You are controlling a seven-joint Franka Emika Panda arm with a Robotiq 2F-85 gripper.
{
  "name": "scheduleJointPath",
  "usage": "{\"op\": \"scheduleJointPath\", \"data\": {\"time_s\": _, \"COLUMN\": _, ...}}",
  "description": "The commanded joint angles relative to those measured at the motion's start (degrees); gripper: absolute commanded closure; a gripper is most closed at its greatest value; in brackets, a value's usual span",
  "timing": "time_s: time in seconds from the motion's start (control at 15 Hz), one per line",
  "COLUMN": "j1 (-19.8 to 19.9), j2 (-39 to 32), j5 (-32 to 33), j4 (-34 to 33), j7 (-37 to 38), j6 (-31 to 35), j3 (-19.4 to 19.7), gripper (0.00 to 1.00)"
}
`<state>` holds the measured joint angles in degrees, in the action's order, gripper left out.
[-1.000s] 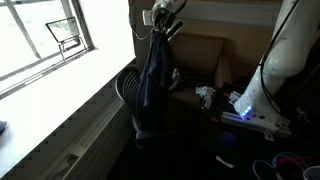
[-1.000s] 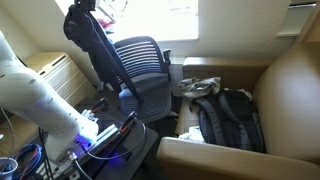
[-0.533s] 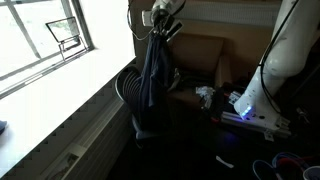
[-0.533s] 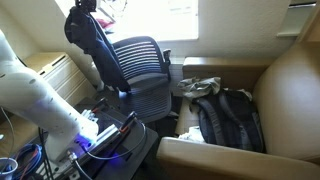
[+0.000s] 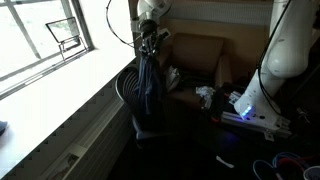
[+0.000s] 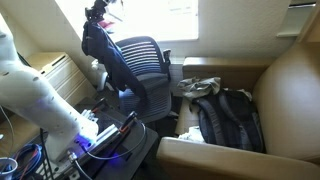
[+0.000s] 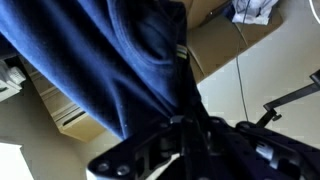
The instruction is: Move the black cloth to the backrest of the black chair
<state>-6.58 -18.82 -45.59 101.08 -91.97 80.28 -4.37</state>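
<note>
gripper (image 5: 149,38) clamped on black cloth (image 5: 148,88) | cloth hangs below it (beside black chair (image 6: 147,57))

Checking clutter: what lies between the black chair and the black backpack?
A crumpled grey-white bundle lies there, shown in an exterior view, between chair and backpack.

The cloth (image 6: 100,50) is matt fabric, the chair (image 6: 148,58) ribbed mesh, the sofa (image 6: 290,90) smooth.
</note>
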Motion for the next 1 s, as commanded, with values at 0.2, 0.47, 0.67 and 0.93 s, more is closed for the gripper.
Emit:
{"op": "scheduleJointPath", "data": {"time_s": 0.2, "j1": -1.36, "j2": -9.33, "j5": 3.66, "j4": -17.05, "j7": 2.11, "j6": 8.32, "j3": -5.75, "gripper": 0.99}}
{"op": "scheduleJointPath", "data": {"time_s": 0.47, "j1": -1.64, "j2": -8.96, "j5": 5.2, "j4": -16.08, "j7": 3.31, "j6": 8.26, "j3": -5.94, "gripper": 0.99}}
{"op": "scheduleJointPath", "data": {"time_s": 0.67, "j1": -2.24, "j2": -8.88, "j5": 10.76, "j4": -14.61, "j7": -2.08, "j6": 18.62, "j3": -5.02, "gripper": 0.99}}
{"op": "scheduleJointPath", "data": {"time_s": 0.93, "j1": -2.44, "j2": -15.0, "j5": 21.35, "j4": -29.26, "j7": -0.74, "j6": 9.39, "j3": -5.94, "gripper": 0.99}}
